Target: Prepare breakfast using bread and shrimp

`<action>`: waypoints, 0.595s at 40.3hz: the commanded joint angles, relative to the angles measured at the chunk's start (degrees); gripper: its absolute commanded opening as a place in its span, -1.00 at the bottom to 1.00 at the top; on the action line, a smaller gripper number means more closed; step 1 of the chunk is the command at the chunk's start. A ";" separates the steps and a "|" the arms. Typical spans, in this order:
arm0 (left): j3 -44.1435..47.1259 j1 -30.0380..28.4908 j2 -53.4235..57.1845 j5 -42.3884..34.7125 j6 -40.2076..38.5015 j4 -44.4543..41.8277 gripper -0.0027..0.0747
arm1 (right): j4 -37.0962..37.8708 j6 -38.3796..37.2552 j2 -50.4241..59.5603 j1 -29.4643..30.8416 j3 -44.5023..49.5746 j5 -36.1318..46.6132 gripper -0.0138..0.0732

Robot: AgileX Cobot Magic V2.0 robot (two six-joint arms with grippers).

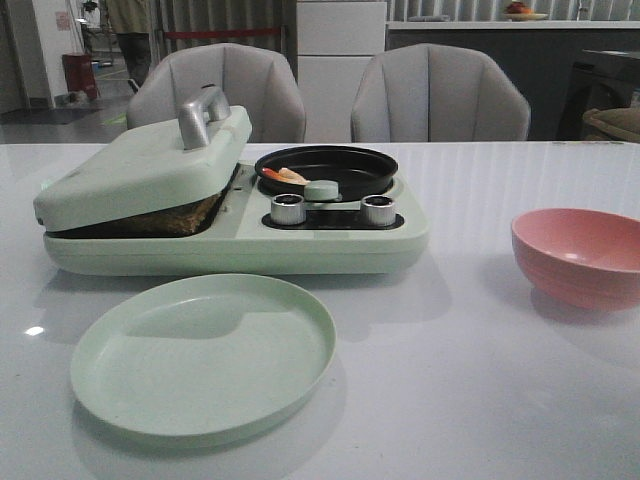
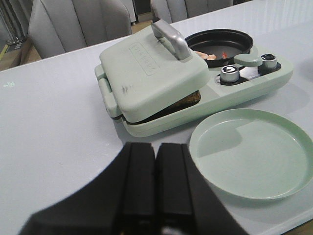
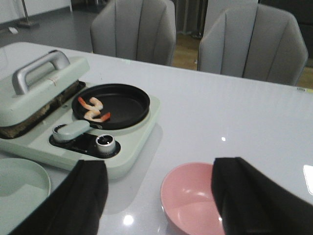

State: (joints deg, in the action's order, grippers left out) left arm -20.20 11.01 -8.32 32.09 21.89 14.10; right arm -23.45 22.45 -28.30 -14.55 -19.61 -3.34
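Observation:
The bread shows only as a brown edge (image 1: 175,218) under the almost shut lid (image 1: 140,165) of a pale green breakfast maker; it also shows in the left wrist view (image 2: 188,99) and the right wrist view (image 3: 29,122). The shrimp (image 1: 283,176), pale with orange-red ends, lies in the maker's round black pan (image 1: 340,160); it also shows in both wrist views (image 2: 215,56) (image 3: 94,109). My left gripper (image 2: 156,149) is shut and empty, above the table in front of the maker. My right gripper (image 3: 161,164) is open and empty, short of the pink bowl (image 3: 193,200).
An empty pale green plate (image 1: 205,355) lies in front of the maker. The pink bowl (image 1: 585,255) stands at the right. The lid has a silver handle (image 1: 200,115). Two knobs (image 1: 288,208) (image 1: 378,208) sit on the maker's front. Two grey chairs (image 1: 440,95) stand behind the table.

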 commanded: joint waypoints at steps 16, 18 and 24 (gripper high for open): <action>-1.57 0.40 -0.54 -4.82 -0.42 1.05 -0.85 | -0.89 0.58 12.03 -0.45 3.65 -2.42 0.24; -1.57 0.40 -0.54 -4.82 -0.42 1.05 -0.85 | -0.89 0.58 12.03 -0.45 3.65 -2.42 0.03; -1.57 0.40 -0.54 -4.82 -0.42 1.05 -0.85 | -0.89 0.58 12.03 -0.45 3.65 -2.28 -0.59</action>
State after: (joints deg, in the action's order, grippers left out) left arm -20.20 11.01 -8.32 32.09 21.89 14.10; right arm -23.96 22.55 -15.87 -14.97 -14.28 -9.92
